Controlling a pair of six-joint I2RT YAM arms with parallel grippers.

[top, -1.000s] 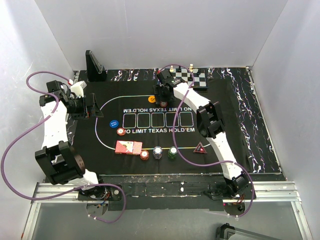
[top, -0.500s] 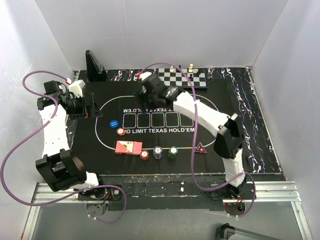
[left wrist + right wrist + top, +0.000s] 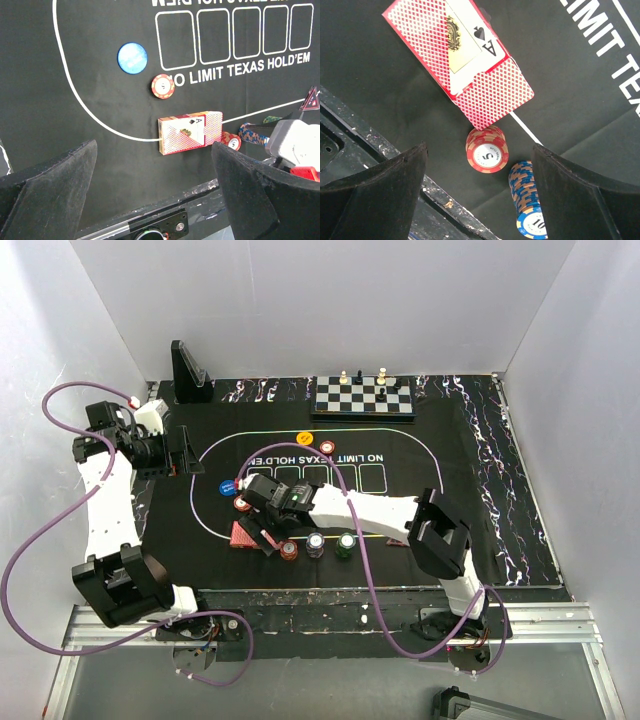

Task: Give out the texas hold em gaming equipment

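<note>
White walls (image 3: 320,310) enclose the desk (image 3: 490,470); chessboard (image 3: 363,398) at the black mat's (image 3: 400,480) far edge. Left hand (image 3: 186,452) and right hand (image 3: 263,533) gape wide, empty.

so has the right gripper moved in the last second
Yes. The right gripper swung away from the chessboard at the far edge, nearer and leftward, to above the card deck.

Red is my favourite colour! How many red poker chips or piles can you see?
3. A red chip lies near the orange chip, a second red chip by the blue chip, and a red stack beside the card deck. The right arm may hide more.
</note>
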